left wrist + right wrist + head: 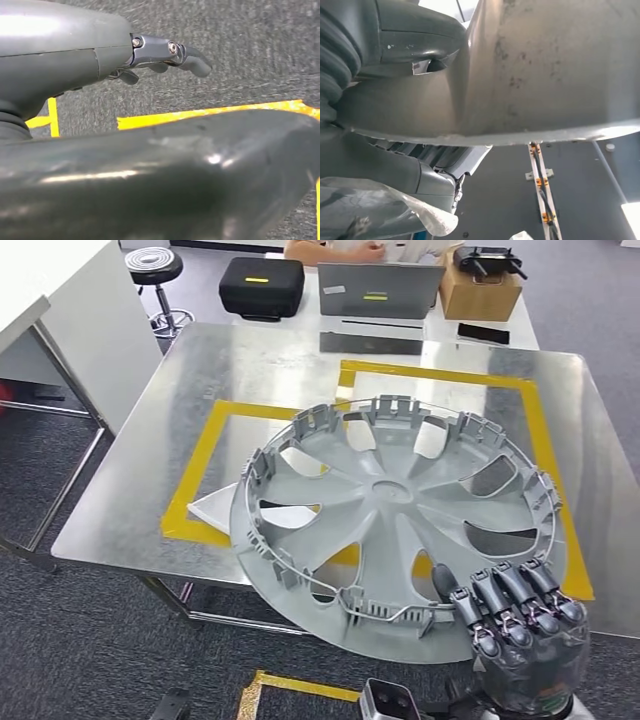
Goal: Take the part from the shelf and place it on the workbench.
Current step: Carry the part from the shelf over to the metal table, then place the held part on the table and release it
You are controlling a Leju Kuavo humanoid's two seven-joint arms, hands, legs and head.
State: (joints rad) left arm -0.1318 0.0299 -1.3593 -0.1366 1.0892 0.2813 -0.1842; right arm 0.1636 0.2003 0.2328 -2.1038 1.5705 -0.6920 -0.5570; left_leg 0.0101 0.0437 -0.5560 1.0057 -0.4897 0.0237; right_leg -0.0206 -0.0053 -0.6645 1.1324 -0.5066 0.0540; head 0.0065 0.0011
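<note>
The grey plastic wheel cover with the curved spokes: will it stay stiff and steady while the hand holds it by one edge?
The grey plastic wheel cover is probably light: it is thin and has many open slots. Held only at its near rim by the right hand, it may flex or droop at the far side. Its smooth surface could slip between the fingers, though the wire ring and clips give some hold.

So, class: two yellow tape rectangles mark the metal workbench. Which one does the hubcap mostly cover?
The right-hand tape rectangle, on the side of the right hand gripping the hubcap. The left tape rectangle is overlapped only along its near right corner.
</note>
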